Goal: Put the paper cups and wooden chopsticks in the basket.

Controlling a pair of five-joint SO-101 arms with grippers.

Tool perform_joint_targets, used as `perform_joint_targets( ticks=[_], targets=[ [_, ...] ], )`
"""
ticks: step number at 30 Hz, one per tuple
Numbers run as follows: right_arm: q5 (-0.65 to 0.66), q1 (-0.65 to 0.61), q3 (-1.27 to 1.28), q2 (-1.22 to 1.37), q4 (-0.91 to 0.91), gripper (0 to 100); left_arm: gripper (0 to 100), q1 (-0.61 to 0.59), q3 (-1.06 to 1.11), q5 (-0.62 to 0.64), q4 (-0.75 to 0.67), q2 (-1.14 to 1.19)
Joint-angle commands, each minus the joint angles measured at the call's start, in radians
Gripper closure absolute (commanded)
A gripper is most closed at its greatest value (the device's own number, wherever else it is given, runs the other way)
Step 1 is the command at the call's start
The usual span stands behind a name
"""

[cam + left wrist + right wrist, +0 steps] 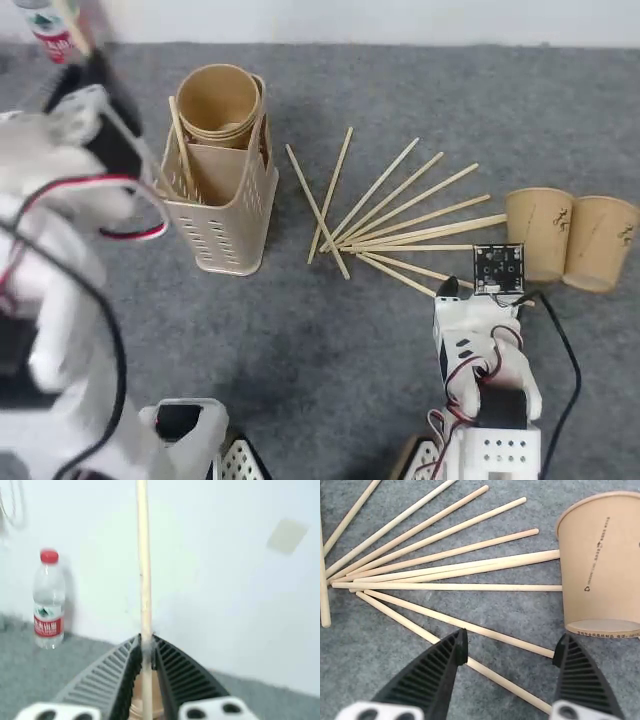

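My left gripper is shut on a wooden chopstick that stands up out of its jaws; in the high view it hangs raised to the left of the basket. The beige slotted basket holds stacked paper cups and a chopstick. Several chopsticks lie fanned on the grey carpet. Two paper cups lie on their sides at the right. My right gripper stands open just above the nearest chopsticks, beside one cup.
A water bottle with a red cap stands by the white wall at the back left. Red and black cables loop off the left arm near the basket's left side. Bare carpet lies in front of the basket.
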Motion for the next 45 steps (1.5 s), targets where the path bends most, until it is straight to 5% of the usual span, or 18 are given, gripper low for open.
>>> perform_joint_targets(
  ticks=[1, 8, 15, 18, 30, 45],
  targets=[
    [0.014, 0.004, -0.005, -0.01, -0.004, 71.4, 99, -0.009, 0.05, -0.003, -0.028, -0.092],
    [0.014, 0.004, -0.005, -0.01, -0.004, 71.4, 99, -0.002, 0.374, -0.012, -0.081, -0.451],
    [0.014, 0.004, -0.005, -0.01, -0.002, 71.4, 99, -0.043, 1.0, -0.11, -0.697, -0.657],
    [0.014, 0.004, -0.005, -0.01, -0.001, 71.4, 99, -0.072, 1.11, -0.109, -0.876, -0.652],
    [0.014, 0.004, -0.005, -0.01, -0.005, 71.4, 99, -0.028, 1.153, -0.114, -1.125, -0.342],
    [0.014, 0.004, -0.005, -0.01, -0.005, 71.4, 91, 0.005, 1.234, -0.241, -1.129, -0.279]
  ],
)
